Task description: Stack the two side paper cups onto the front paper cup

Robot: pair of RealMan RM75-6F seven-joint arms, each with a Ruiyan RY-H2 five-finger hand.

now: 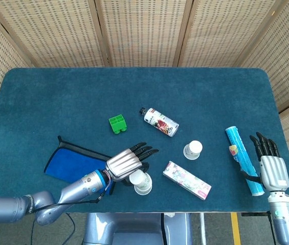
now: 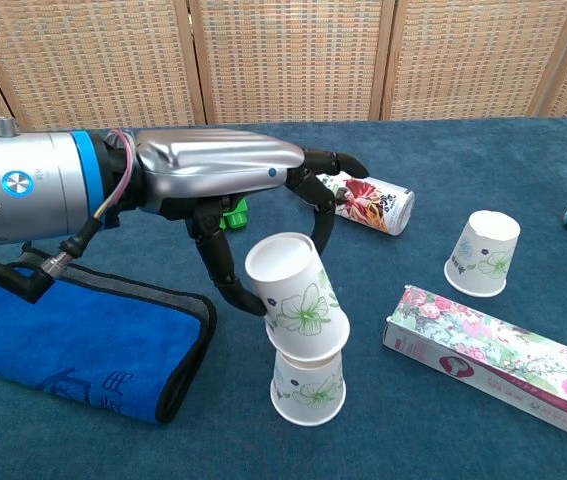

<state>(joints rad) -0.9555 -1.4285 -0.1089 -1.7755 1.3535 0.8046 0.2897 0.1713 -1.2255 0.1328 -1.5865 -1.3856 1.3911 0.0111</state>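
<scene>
My left hand (image 2: 225, 175) (image 1: 127, 161) holds an upside-down floral paper cup (image 2: 296, 292) (image 1: 137, 177), pinched between thumb and fingers. The cup is slightly tilted and sits over the top of the front paper cup (image 2: 308, 387) (image 1: 144, 188), which stands upside down near the table's front edge. A second side cup (image 2: 483, 253) (image 1: 193, 149) stands upside down to the right, apart from both hands. My right hand (image 1: 270, 166) hovers open at the far right table edge, holding nothing.
A floral box (image 2: 498, 357) (image 1: 186, 179) lies right of the stack. A printed can (image 2: 358, 199) (image 1: 160, 121) lies behind it, a green block (image 1: 117, 124) further left. A blue cloth (image 2: 73, 342) (image 1: 68, 162) lies under my left forearm. A cyan tube (image 1: 242, 157) lies by my right hand.
</scene>
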